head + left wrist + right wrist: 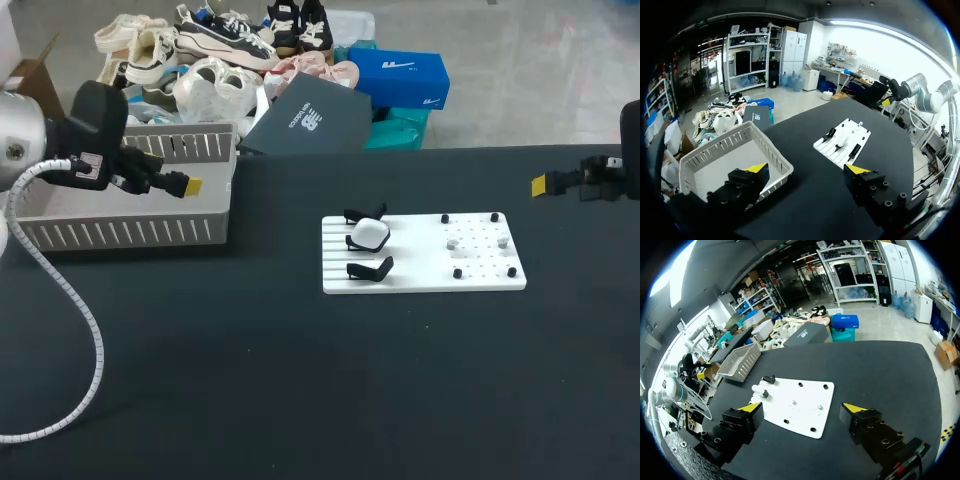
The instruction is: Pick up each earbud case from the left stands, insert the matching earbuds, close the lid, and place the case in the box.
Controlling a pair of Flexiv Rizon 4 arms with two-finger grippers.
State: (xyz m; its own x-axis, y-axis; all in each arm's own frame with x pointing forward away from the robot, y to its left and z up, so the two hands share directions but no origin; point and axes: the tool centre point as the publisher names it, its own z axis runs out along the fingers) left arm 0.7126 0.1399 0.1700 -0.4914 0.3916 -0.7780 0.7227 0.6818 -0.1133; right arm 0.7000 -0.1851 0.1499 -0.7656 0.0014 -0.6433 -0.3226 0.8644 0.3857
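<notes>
White rounded earbud case (368, 234) rests lid-closed among black stands (370, 268) at the left end of a flat white board (420, 272). Left gripper (806, 168) hangs over a white slatted plastic basket (120, 232), its 2 fingers spread, holding nothing. Right gripper (801, 407) hovers above the black table (300, 380) well right of the board, fingers likewise apart and bare.

Robotics lab bench, probably. Left arm (95, 120) and right arm (630, 135) flank a black table (300, 400); white pegged fixture plate (420, 275) and slatted box (120, 233) on it.
</notes>
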